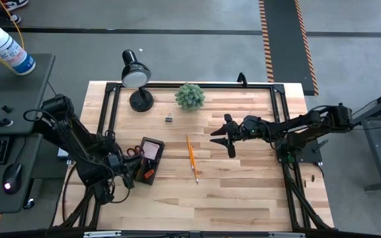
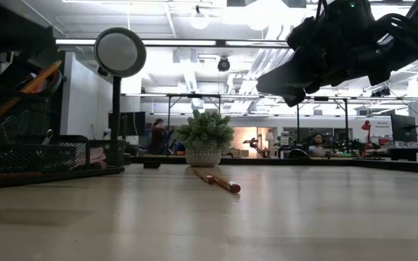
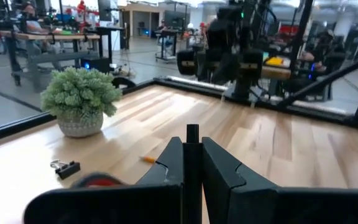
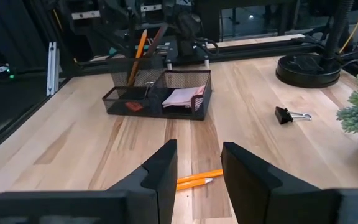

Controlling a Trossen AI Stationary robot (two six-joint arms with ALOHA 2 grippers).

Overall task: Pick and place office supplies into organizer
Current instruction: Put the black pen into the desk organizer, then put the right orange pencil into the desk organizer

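Observation:
The black mesh organizer point(image 1: 152, 153) stands at the table's left; it also shows in the right wrist view point(image 4: 160, 93). It holds a pale pink pad point(image 4: 182, 96), an upright pencil point(image 4: 138, 53) and a dark pen point(image 4: 157, 43). Red-handled scissors point(image 1: 133, 151) lie at its far left side. My left gripper point(image 1: 132, 177) is at the organizer's near left end, shut on a thin dark rod, apparently the pen point(image 3: 192, 132). Two pencils point(image 1: 192, 158) lie on the table's middle. A binder clip point(image 1: 169, 119) lies farther back. My right gripper point(image 1: 217, 135) hangs open and empty above the table, right of the pencils. My left gripper pinches a thin dark rod point(image 3: 192, 132) between its two fingers point(image 3: 169, 163). The fingers lie about level, pointing toward the table's right. The rod stands upright across them, its top a little above the fingertips; its lower end is hidden by the gripper.
A black desk lamp point(image 1: 136, 76) and a green spiky plant point(image 1: 190, 96) stand at the far edge. A black frame point(image 1: 280, 119) runs round the table. Bare wood lies to the near side and right of the pencils.

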